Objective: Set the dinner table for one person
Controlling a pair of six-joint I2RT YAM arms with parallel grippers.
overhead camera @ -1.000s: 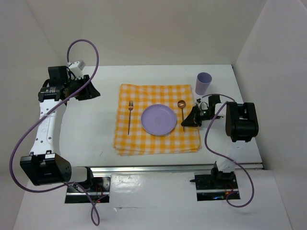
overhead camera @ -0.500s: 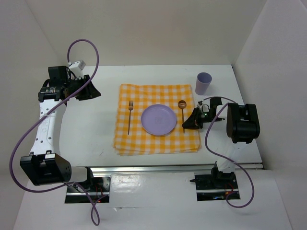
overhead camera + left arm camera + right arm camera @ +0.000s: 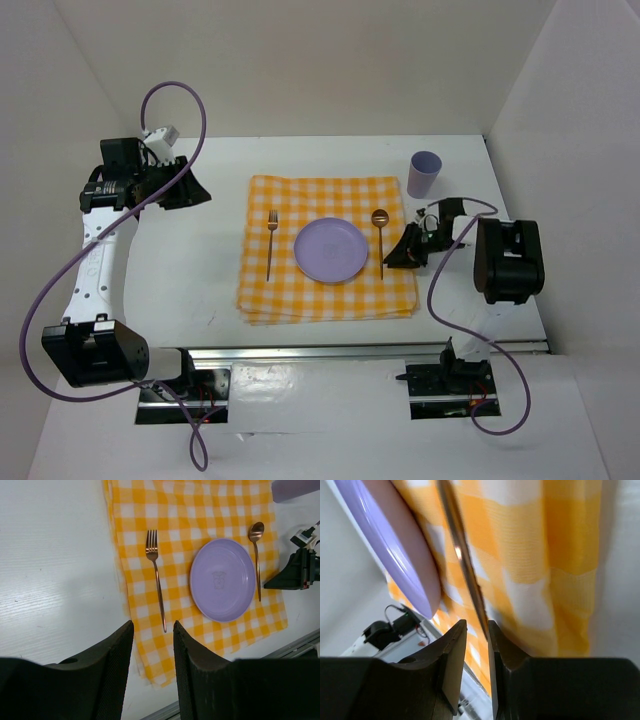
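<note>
Nearest us, the counter (image 3: 200,280) carries a yellow checked cloth (image 3: 330,300) whose front edge lies just short of the metal rail (image 3: 370,350). The plate (image 3: 331,250) sits in the middle of that cloth.

To the right of the plate, the right gripper (image 3: 388,262) has slid back toward the cloth's right edge over the last second. Its fingers have eased apart and now stand narrowly apart around nothing. The spoon (image 3: 381,243) stays just right of the plate, bowl toward the far side. We judge that it has just been let go and its placing is done.

Left of the plate lies the fork (image 3: 270,245), tines far. Beyond the plate's far right, off the cloth, the cup (image 3: 424,173) stands upright on the bare counter. Well left of the plate and farther back, the left gripper (image 3: 153,630) hangs unmoved, fingers apart and empty. With all four pieces down, the setting looks complete to us.

The right wrist view shows close up the spoon's handle lying flat on the cloth, ending just ahead of the fingers and outside their gap. The left wrist view best shows a faint motif at the plate's centre. Only the top view takes in the whole cup.
</note>
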